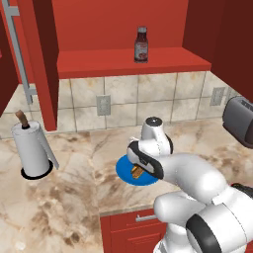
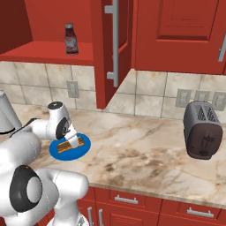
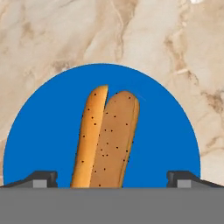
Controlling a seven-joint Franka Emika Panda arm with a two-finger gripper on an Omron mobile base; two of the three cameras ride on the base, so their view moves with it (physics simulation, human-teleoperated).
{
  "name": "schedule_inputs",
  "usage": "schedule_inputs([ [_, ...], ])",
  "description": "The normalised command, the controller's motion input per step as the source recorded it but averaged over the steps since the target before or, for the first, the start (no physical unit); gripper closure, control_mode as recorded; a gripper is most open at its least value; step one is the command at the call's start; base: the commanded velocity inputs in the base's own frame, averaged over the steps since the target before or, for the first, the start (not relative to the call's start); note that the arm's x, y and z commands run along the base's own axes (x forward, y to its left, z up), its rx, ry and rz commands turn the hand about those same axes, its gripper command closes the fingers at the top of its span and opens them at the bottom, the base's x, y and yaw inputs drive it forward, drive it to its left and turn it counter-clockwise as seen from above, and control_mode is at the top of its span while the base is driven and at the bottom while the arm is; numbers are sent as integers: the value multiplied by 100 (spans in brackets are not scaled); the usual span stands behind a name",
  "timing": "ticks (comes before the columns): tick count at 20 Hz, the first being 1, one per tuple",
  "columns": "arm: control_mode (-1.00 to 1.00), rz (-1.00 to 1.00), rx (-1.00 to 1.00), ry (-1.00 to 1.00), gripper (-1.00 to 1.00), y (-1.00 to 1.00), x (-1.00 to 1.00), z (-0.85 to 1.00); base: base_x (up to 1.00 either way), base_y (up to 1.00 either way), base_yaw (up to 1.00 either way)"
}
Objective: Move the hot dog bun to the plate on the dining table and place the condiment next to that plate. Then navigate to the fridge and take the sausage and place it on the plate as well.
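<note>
The bun point(image 3: 107, 140) lies on a blue plate point(image 3: 48, 131) on the marble counter point(image 1: 64, 197), directly under the gripper point(image 3: 112, 177). In the hand view the bun runs up between the two fingertips point(image 3: 41, 178), which stand wide apart on either side of it without touching it. In the right base view the gripper point(image 2: 73, 140) hangs just above the bun point(image 2: 67, 144) and the blue plate point(image 2: 84, 148). The arm reaches forward from the base, bent at the elbow, with the hand pointing down at the plate. The condiment point(image 1: 141, 45) stands upright on the open red cabinet shelf point(image 1: 99, 62) above the counter, well apart from the gripper.
</note>
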Motion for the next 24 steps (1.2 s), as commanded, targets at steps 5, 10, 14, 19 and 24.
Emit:
schedule_inputs([
  [5,-100,-6,2,6,-100,0,20,-32,0,0,0],
  [10,-100,-3,2,3,-100,0,18,-29,0,0,0],
  [14,-100,-2,6,0,-100,0,8,-23,0,0,0],
  [19,-100,0,7,0,-100,12,10,-22,0,0,0],
  [24,-100,-2,5,0,-100,33,13,-25,0,0,0],
])
